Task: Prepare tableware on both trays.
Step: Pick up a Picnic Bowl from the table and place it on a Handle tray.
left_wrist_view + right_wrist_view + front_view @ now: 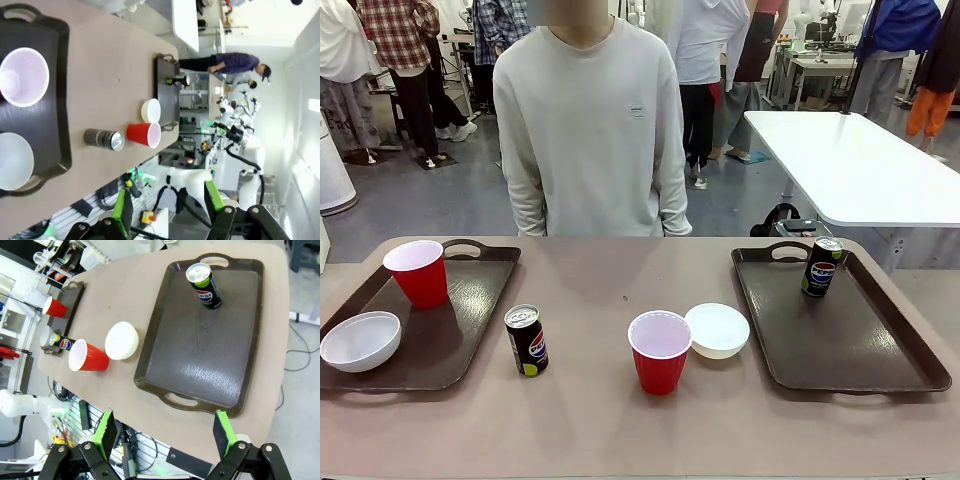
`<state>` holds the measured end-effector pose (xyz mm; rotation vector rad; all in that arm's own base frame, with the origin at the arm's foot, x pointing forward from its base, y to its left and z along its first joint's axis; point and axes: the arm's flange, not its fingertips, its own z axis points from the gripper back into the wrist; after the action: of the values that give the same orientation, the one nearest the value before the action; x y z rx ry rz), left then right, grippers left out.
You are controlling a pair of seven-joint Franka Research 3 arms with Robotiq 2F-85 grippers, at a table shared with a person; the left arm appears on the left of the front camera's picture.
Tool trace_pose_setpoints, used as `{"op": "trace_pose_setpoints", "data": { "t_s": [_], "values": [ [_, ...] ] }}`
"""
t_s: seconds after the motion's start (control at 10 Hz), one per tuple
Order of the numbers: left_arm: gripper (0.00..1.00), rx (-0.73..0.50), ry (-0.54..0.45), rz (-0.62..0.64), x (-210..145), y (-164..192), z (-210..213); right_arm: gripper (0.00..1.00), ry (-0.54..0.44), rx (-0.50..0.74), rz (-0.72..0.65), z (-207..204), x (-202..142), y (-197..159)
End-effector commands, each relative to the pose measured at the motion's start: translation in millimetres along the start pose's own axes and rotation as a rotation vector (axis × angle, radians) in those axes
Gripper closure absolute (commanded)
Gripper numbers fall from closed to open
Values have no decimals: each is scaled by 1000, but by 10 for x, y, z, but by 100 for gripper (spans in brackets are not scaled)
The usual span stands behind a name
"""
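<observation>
The middle red cup stands nearest, upright on the bare table, white inside and empty. At its 2 o'clock is the loose bowl, also empty, so close that the rims may touch; the angle does not settle it. At the cup's 9 o'clock, well apart, the loose can stands upright, just off the rim of the left tray.

The left tray carries the far red cup at about 12 o'clock and the left bowl at 7 o'clock, both empty. It seems to lack only a can, which would explain the loose can waiting at its 3 o'clock edge. The right tray holds just the tray can, upright at 12 o'clock. The cup and bowl at its 9 o'clock side look meant for it.

The left hand hangs off the table's near edge, fingers apart with nothing between them. The right hand is spread wide and empty, off the table's near edge, short of the right tray. Neither touches any tableware, so by my reading three pieces are not yet placed.
</observation>
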<state>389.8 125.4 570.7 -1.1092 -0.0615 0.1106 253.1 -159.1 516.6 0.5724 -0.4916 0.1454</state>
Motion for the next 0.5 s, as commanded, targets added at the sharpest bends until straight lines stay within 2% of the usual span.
{"op": "trace_pose_setpoints", "data": {
  "t_s": [0.0, 0.1, 0.4],
  "values": [
    [24, 37, -29, -140, 107, 126, -132, 0, 2, 4, -2, -9, -4, -16],
    [24, 0, 0, 0, 0, 0, 0, 0, 2, 4, -2, -9, -4, -16],
    [24, 0, 0, 0, 0, 0, 0, 0, 2, 4, -2, -9, -4, -16]
  ]
}}
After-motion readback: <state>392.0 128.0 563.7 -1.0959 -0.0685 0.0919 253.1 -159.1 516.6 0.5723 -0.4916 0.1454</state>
